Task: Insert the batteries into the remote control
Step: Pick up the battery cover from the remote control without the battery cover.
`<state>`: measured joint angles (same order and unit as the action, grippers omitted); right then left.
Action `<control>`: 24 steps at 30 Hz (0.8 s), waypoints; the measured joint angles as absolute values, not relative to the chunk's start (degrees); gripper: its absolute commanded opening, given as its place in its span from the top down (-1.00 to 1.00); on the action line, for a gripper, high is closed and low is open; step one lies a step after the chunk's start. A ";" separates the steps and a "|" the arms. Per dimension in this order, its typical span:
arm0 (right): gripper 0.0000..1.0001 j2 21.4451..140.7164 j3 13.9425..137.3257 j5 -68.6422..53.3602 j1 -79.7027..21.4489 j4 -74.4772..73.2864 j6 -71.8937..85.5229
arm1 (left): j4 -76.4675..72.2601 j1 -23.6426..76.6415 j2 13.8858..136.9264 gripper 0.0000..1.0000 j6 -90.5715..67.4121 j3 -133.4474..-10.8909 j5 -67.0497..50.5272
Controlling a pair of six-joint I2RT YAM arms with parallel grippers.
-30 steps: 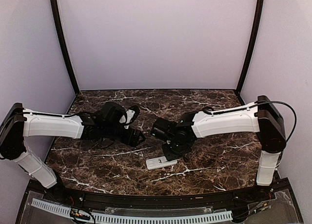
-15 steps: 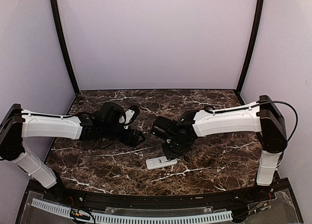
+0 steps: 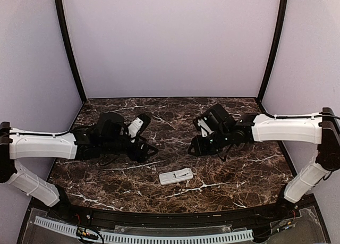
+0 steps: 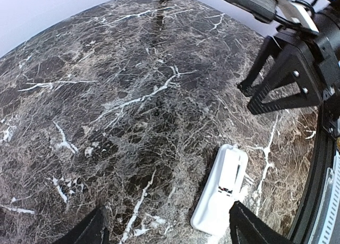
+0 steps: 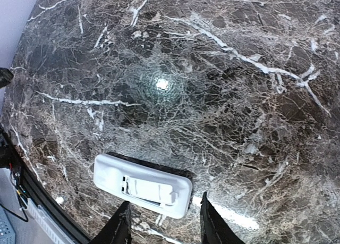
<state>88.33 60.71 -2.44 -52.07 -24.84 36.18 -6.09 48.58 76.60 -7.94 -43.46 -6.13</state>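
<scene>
Readable text: none, not in any view.
Small white rectangular plastic remote control [image 3: 176, 176], near centre: plain back facing up, no lettering legible.
Dark brown white-veined marble table [image 3: 244, 169]: just veins, no print.

Soft, even overhead light; top view sharp. 1 glare spot on the glossy table [image 5: 162, 83] in right wrist view, dark shadow edging the remote control [image 5: 142, 185]. Wrist views bend at edges.

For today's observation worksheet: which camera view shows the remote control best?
Right wrist: the remote control lies whole and close, back up, its cover seams clear. Left wrist shows it lengthwise, one end near the frame's bottom edge. Top external shows it whole but tiny.
</scene>
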 measured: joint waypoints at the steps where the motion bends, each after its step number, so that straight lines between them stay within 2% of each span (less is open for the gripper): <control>1: 0.26 88.25 60.55 -3.68 -51.53 -23.92 35.66 | -6.11 48.88 76.47 -0.54 -7.22 -43.33 -6.24; 9: 0.31 95.74 62.94 -10.76 -50.46 -24.40 31.24 | -6.09 49.71 78.48 -0.56 1.13 -43.97 -10.48; 16: 0.34 97.84 65.21 -9.56 -51.20 -29.34 30.57 | -5.78 49.71 86.08 -0.56 1.63 -46.39 -14.33; 24: 0.43 102.35 68.90 -4.95 -54.46 -34.00 31.03 | -5.50 49.71 86.89 -0.56 0.80 -48.10 -15.84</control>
<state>102.35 68.90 -4.95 -54.46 -34.00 31.03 -5.50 49.71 86.89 0.80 -48.10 -15.84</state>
